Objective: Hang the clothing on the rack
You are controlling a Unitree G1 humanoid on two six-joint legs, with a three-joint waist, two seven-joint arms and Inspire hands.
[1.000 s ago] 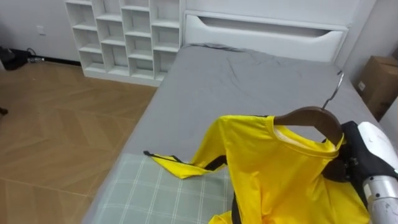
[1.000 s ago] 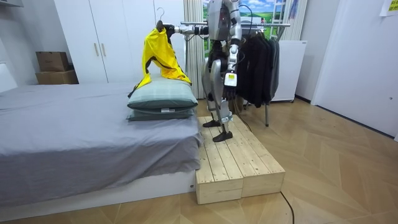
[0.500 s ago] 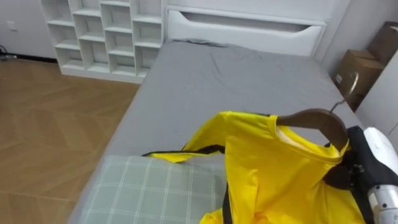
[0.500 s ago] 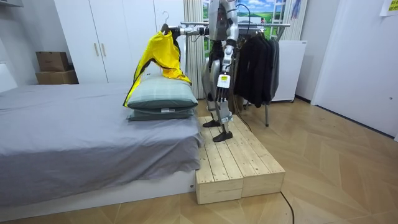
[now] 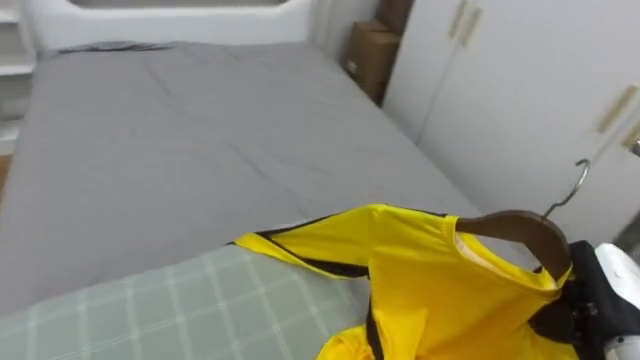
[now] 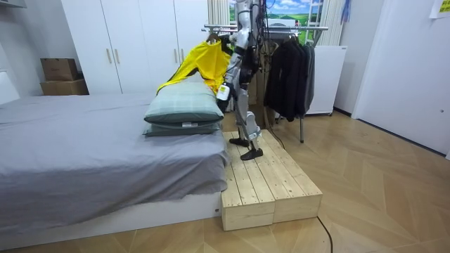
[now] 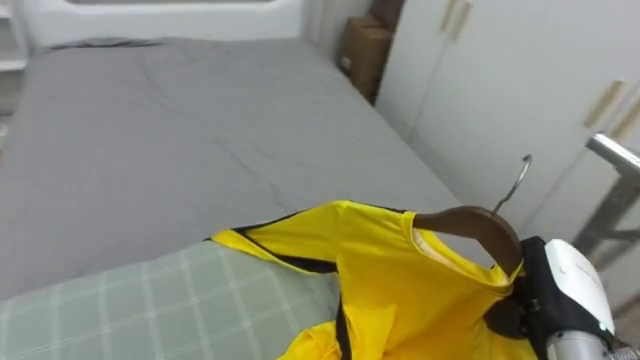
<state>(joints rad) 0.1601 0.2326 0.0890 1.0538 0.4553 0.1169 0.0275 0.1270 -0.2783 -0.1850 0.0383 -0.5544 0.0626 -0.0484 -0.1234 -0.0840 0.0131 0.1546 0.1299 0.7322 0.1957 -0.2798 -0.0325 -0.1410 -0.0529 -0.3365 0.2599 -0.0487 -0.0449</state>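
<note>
Smooth grey bed (image 5: 200, 120) below; glossy yellow shirt (image 5: 450, 290) drapes curved wooden hanger (image 5: 515, 225) beside right hand (image 5: 600, 300), grip unclear.

The right hand (image 5: 598, 302) is raised at shoulder height; the left hand (image 6: 225, 92) hangs well below it, by the hip.

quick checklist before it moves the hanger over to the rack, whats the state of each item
1. Yellow shirt seated on wooden hanger: ok.
2. Right hand holding the hanger: ok.
3. Hook upright and free: ok.
4. Sleeve clear of the checked pillow: not ok, it seems to trail onto it.
5. Hook over rack rail: not ok, the rail lies apart, to the right.
6. Free spot on the rail beside the dark clothes: cannot tell.
</note>
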